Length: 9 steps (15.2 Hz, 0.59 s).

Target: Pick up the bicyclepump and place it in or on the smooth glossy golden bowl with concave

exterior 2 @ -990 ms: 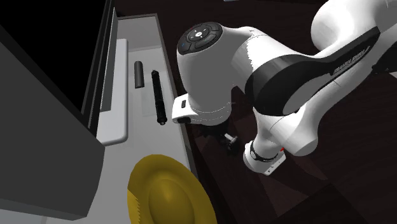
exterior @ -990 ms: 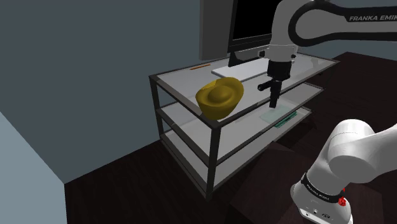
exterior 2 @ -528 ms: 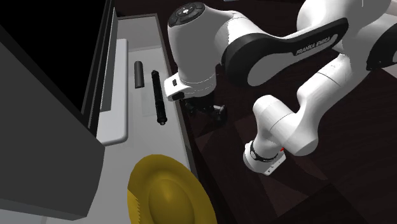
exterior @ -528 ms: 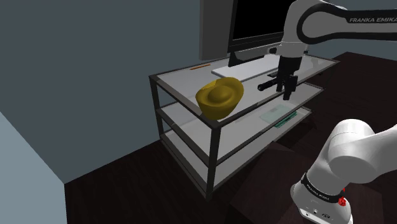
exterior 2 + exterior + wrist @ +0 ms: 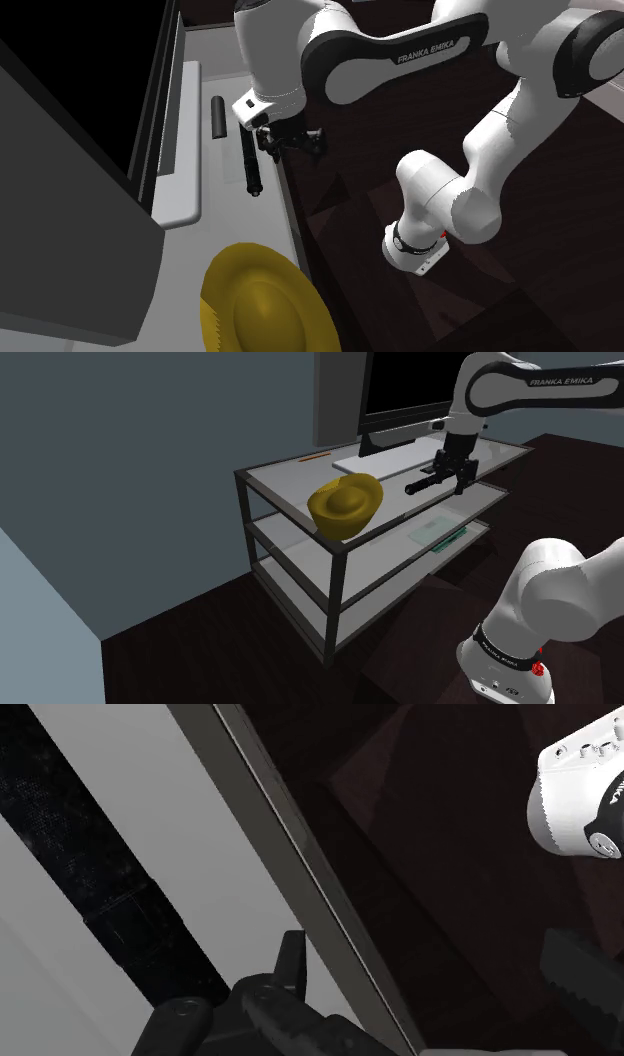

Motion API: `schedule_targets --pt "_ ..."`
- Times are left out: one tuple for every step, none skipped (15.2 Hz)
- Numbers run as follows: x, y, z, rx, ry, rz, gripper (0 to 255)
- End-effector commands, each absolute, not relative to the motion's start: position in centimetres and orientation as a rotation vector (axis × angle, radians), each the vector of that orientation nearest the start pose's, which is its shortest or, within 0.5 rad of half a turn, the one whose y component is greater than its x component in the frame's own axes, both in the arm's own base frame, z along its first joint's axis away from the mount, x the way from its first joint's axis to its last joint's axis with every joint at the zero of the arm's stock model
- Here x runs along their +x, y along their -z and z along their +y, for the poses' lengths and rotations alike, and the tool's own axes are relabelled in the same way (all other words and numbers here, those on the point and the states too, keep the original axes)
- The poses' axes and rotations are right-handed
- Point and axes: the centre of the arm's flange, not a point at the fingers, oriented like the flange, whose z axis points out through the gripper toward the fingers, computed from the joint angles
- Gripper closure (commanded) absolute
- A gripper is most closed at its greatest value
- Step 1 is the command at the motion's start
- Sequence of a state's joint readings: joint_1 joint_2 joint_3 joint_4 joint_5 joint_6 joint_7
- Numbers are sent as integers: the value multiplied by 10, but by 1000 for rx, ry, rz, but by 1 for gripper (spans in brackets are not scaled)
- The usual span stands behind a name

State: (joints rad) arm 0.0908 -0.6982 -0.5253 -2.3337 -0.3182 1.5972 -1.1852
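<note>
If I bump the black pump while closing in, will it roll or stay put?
Likely rolls: the pump is a long round rod lying flat on the smooth shelf. It lies near the shelf's front edge, so a sideways push might send it off. It looks straight and stiff, so a mid-length grasp should lift it level.

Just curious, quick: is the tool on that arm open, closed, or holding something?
Tool: open, holding nothing; the pump is not gripped.
</note>
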Motion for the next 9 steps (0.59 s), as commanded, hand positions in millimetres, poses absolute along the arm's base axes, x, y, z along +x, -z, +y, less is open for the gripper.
schedule_targets --pt "305 -534 -237 -2703 -90 -1452 0" --pt "310 -533 -248 -2676 -83 -1506 0" --pt "316 -533 -260 -2648 -76 -1559 0" --pt "322 -533 -271 -2619 -68 -1612 0" --pt "328 -533 -282 -2589 -61 -1665 0" --pt "335 -533 -293 -2558 -54 -1717 0" --pt "342 -533 -303 -2526 -47 -1768 0" --pt "350 -532 -313 -2493 -40 -1819 0" --pt "358 -532 -323 -2459 -32 -1869 0"
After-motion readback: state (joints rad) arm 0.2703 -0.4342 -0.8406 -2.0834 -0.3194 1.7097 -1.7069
